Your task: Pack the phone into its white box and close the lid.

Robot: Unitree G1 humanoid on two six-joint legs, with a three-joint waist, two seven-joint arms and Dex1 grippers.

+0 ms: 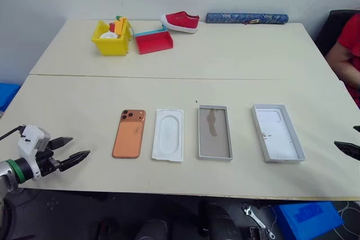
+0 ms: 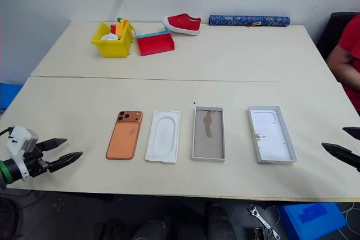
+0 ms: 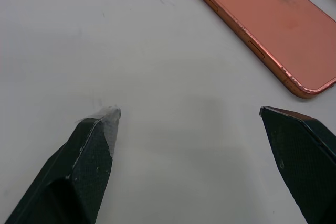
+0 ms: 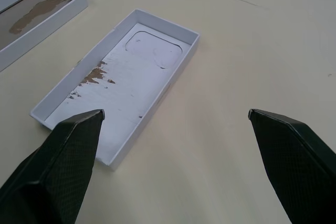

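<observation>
The orange-copper phone [image 1: 129, 134] lies flat, back up, on the near table. To its right sit a white moulded insert [image 1: 168, 135], then the white box [image 1: 214, 131] with its stained grey-brown floor, then the all-white lid [image 1: 277, 132], inside up. My left gripper [image 1: 72, 150] hovers open at the table's near left, a short way left of the phone [image 3: 268, 19]. At the near right edge my right gripper [image 2: 344, 143] stands open, just right of the lid [image 4: 118, 85]. Neither holds anything.
On the far table stand a yellow bin of toys [image 1: 112, 37], a red tray [image 1: 153, 40], a red shoe [image 1: 181, 21] and a blue patterned roll [image 1: 246, 18]. A person in red [image 1: 346, 49] sits at the right edge. Blue bins [image 1: 306, 217] lie on the floor below.
</observation>
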